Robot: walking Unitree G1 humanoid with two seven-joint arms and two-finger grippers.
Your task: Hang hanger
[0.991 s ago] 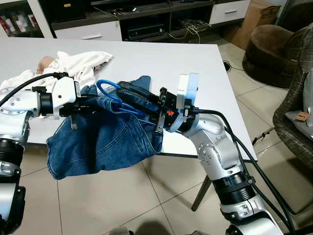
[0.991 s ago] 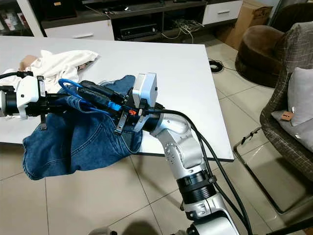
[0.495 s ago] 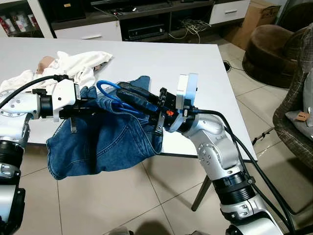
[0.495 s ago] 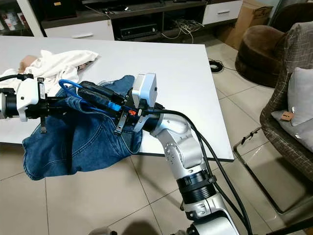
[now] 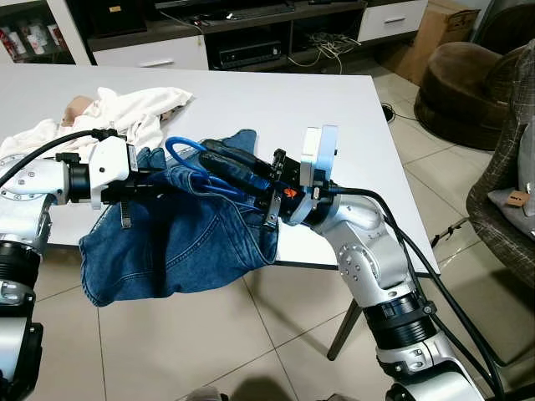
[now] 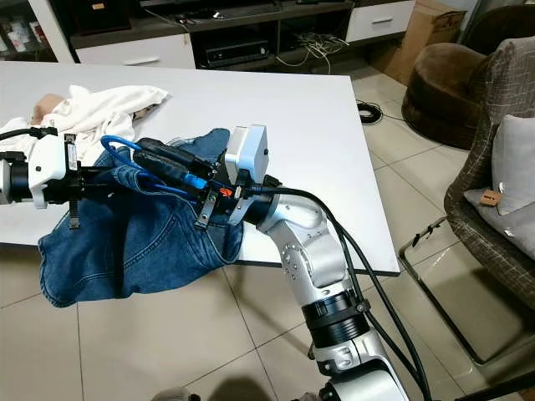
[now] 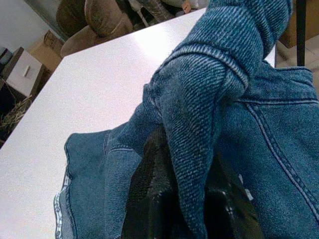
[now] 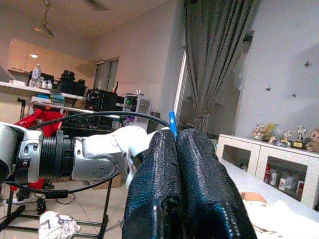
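A blue hanger [image 5: 182, 151] curls up out of a pair of blue jeans [image 5: 180, 242] that droop over the near edge of the white table [image 5: 276, 104]. My right gripper [image 5: 212, 155] reaches in from the right, shut on the hanger; in the right wrist view its fingers [image 8: 164, 164] press together with a blue tip [image 8: 172, 123] between them. From the left, my left gripper [image 5: 155, 178] holds the jeans' waistband. In the left wrist view it is shut on a denim fold [image 7: 199, 99]. Most of the hanger is hidden inside the denim.
A crumpled white cloth [image 5: 125, 113] lies on the table's far left. A brown armchair [image 5: 464, 88] and a checked chair [image 5: 510, 184] stand to the right on the tiled floor. A low TV cabinet [image 5: 217, 38] runs behind the table.
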